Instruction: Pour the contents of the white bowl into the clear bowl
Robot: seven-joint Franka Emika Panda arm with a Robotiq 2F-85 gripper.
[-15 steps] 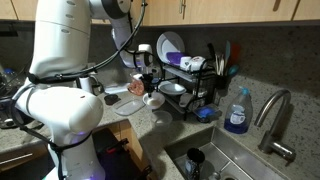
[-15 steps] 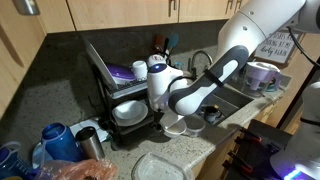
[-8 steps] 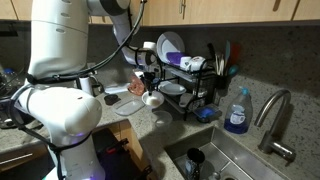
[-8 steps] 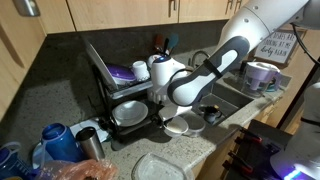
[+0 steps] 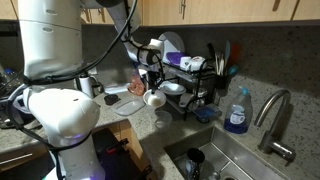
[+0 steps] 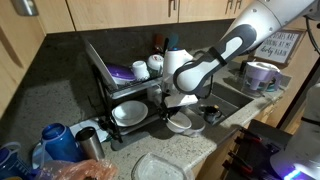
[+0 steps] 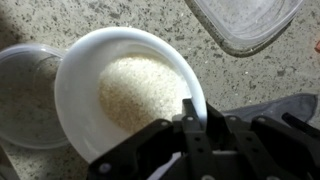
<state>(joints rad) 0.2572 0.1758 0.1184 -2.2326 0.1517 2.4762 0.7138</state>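
Observation:
The white bowl [image 7: 125,95] holds white grains and hangs tilted above the speckled counter. My gripper [image 7: 190,112] is shut on its near rim, one finger inside and one outside. The clear bowl [image 7: 22,95] sits on the counter at the left of the wrist view, partly covered by the white bowl. In both exterior views the gripper [image 5: 150,84] [image 6: 180,92] holds the white bowl [image 5: 153,98] [image 6: 176,122] a little above the counter in front of the dish rack. The clear bowl [image 6: 180,124] lies just below it.
A clear plastic container [image 7: 245,20] lies on the counter nearby. A black dish rack [image 5: 190,80] with plates and cups stands right behind the gripper. A sink [image 5: 230,160] with a tap and a soap bottle [image 5: 237,112] is further along. Jars and cups [image 6: 60,140] crowd the corner.
My gripper has risen with the white bowl, lifting it higher above the counter and shifting it slightly sideways over the clear bowl.

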